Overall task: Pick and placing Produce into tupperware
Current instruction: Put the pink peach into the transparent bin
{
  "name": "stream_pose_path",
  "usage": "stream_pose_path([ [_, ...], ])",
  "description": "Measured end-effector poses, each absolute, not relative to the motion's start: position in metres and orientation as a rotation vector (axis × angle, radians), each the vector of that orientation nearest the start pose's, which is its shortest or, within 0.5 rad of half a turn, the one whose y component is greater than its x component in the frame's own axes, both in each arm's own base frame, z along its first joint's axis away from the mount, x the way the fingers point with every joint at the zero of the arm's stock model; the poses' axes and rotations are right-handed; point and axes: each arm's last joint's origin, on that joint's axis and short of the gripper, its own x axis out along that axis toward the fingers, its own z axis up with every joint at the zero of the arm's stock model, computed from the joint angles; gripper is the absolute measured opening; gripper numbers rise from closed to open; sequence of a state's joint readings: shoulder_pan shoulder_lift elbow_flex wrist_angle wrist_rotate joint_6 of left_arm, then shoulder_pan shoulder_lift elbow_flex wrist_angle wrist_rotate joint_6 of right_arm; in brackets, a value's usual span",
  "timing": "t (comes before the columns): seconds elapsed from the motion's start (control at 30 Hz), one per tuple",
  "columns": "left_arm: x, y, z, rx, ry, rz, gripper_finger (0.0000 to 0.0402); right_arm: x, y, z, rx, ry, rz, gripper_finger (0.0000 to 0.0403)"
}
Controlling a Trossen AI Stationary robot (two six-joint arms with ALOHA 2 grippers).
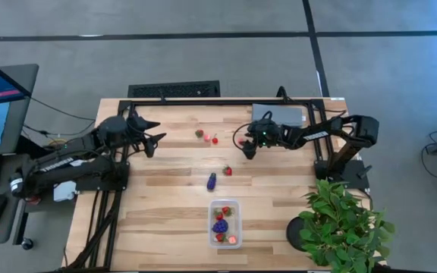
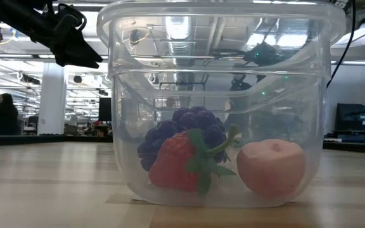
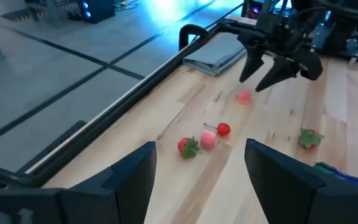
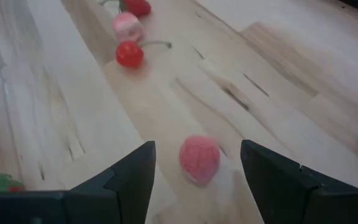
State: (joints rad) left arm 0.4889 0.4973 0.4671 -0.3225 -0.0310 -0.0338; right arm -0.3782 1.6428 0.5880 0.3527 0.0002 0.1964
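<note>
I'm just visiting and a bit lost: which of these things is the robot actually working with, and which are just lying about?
Part of the job:
- clear tupperware, already holding berries
- pink fruit piece, between the open right pincer fingers
- cherry, strawberries, purple fruit piece loose on the table
- left pincer, open, waiting

Just lying about:
- folded grey cloth
- potted plant
- keyboard

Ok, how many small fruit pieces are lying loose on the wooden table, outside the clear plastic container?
6. Red strawberry, pink piece, red cherry clustered together; second pink piece at the right gripper; leafy strawberry and purple piece nearer the container.
</note>
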Motion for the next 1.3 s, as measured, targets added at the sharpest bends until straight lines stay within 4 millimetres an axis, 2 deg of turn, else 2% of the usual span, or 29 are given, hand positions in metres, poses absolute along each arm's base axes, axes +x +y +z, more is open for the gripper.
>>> stream_pose_path([
  [0.33, 0.109, 0.063, 0.249, -0.125, 0.336, 0.530, 0.0235, 0.264, -0.105, 0.119, 0.305, 0.696, -0.422, 0.0261],
  [0.63, 0.109, 0.063, 0.249, -0.129, 0.335, 0.530, 0.0235, 0.271, -0.109, 0.126, 0.280, 0.704, -0.423, 0.0261],
  [0.87, 0.109, 0.063, 0.249, -0.136, 0.333, 0.532, 0.0235, 0.270, -0.116, 0.129, 0.324, 0.777, -0.460, 0.0261],
  [1.17, 0.109, 0.063, 0.249, -0.138, 0.333, 0.533, 0.0235, 0.284, -0.114, 0.144, 0.338, 0.800, -0.438, 0.0261],
  [1.3, 0.108, 0.063, 0.249, -0.147, 0.331, 0.539, 0.0235, 0.285, -0.114, 0.149, 0.439, 0.845, -0.498, 0.0261],
])
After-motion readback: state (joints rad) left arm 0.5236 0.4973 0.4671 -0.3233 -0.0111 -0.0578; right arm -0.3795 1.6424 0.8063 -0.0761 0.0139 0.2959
